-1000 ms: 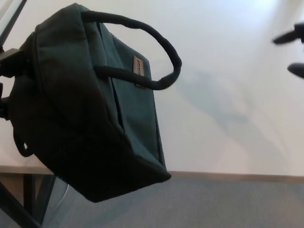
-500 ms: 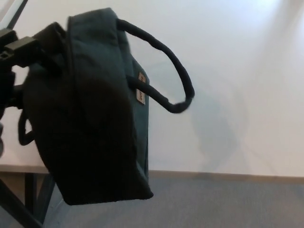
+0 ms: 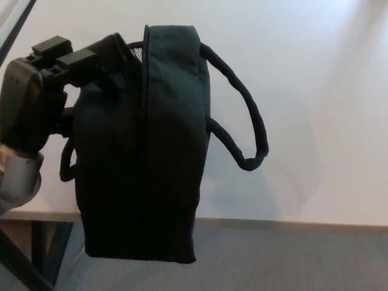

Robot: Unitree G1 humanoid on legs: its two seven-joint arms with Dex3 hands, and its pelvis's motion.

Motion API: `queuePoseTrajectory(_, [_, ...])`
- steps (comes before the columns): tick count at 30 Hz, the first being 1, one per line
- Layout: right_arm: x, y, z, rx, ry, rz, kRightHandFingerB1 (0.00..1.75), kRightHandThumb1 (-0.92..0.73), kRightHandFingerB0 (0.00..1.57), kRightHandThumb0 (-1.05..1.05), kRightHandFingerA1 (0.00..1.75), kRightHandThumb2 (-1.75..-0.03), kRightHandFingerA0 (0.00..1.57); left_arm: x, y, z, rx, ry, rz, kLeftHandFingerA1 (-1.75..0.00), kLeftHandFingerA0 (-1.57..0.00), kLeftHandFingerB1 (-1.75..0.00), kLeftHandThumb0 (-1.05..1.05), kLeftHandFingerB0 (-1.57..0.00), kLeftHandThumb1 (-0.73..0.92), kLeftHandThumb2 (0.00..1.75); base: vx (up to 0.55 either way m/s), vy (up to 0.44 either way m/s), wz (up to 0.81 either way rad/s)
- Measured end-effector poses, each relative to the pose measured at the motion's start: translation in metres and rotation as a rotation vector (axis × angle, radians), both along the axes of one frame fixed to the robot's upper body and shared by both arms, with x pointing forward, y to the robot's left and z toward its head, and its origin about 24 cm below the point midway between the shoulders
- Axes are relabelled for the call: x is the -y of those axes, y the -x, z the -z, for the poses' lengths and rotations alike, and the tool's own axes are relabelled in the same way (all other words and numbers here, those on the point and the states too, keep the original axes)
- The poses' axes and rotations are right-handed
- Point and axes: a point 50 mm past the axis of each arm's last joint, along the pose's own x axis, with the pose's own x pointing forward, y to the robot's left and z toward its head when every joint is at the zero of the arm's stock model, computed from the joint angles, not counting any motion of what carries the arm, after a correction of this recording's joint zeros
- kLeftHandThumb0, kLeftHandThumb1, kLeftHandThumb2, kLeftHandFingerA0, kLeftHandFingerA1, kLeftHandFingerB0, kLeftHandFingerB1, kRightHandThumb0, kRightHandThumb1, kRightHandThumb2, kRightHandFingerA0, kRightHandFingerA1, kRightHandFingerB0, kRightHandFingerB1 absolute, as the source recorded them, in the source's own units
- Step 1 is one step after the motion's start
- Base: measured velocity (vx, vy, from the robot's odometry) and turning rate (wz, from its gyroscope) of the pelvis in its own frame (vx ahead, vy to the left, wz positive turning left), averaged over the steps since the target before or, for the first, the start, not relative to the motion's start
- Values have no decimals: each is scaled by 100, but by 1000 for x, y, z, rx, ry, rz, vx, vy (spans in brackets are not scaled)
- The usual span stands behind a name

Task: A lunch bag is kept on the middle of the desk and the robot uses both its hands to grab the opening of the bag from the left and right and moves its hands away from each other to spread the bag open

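The bag [image 3: 142,176] is held aloft at its upper left edge by the left hand [image 3: 57,85], whose fingers are clamped on the fabric near the opening. Compared with one second ago, the bag has been swung from a tilted pose to a nearly upright one, and the left hand has come further into view. The bag now hangs to the right of and below the hand, over the near edge of the table [image 3: 303,91], with its lower part projecting past that edge. A handle [image 3: 245,130] loops outward on the side away from the hand.

The right hand, visible at the right margin one second ago, is no longer in view.

The bag is therefore judged to be held on one side only. Spreading has not begun; a right-hand grasp on the opposite edge of the opening is required first.
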Motion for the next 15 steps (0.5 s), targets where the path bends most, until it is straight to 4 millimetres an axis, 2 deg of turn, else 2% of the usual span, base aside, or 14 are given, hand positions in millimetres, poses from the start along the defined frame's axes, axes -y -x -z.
queuePoseTrajectory(2, [-9,0,6,-6,31,-16,37,-40,8,-61,42,-70,30,3,-1,0,-2,-8,5,-150,-95,-127,-3,-93,45,122,0,0,0])
queuePoseTrajectory(3, [-12,0,9,-9,48,-20,29,-50,11,-53,34,-56,37,4,-2,1,-4,-12,7,-149,-92,-132,-6,-90,43,122,0,0,0])
queuePoseTrajectory(4, [-15,0,12,-11,63,-25,30,-41,6,-60,44,-72,31,5,-2,1,-8,-15,7,-147,-93,-132,-8,-91,42,122,0,0,0])
queuePoseTrajectory(6, [-25,0,21,-15,114,-38,32,-40,8,-57,43,-69,33,7,-3,2,-16,-22,8,-142,-96,-129,-9,-92,41,122,0,0,0])
queuePoseTrajectory(7, [-28,0,23,-15,131,-42,28,-48,12,-48,34,-55,37,8,-3,2,-18,-23,9,-147,-100,-129,-14,-95,43,122,0,0,0])
queuePoseTrajectory(8, [-31,1,27,-15,155,-46,28,-48,12,-48,34,-55,37,8,-4,3,-22,-25,10,-147,-100,-129,-14,-95,43,122,0,0,0])
queuePoseTrajectory(10, [-34,1,35,-19,196,-56,29,-49,15,-45,34,-55,38,8,-4,3,-31,-28,11,-160,-101,-131,-12,-93,43,123,0,0,0])
queuePoseTrajectory(11, [-35,0,39,-23,208,-59,29,-54,12,-40,34,-56,37,9,-4,3,-34,-30,12,-155,-104,-120,-16,-95,39,122,0,0,0])
queuePoseTrajectory(12, [-35,1,43,-28,224,-64,29,-54,12,-40,34,-56,37,9,-4,4,-37,-32,13,-155,-104,-120,-16,-95,39,122,0,0,0])
queuePoseTrajectory(13, [-36,2,46,-31,241,-69,29,-58,11,-33,34,-58,36,9,-4,4,-40,-35,14,-144,-104,-109,-17,-97,41,120,0,0,0])
queuePoseTrajectory(14, [-35,2,49,-33,253,-71,29,-58,11,-33,34,-58,36,9,-4,4,-43,-38,14,-144,-104,-109,-17,-97,41,120,0,0,0])
queuePoseTrajectory(15, [-35,3,51,-36,265,-73,29,-57,14,-31,35,-57,38,9,-5,4,-45,-41,14,-154,-96,-108,-13,-95,43,111,0,0,0])
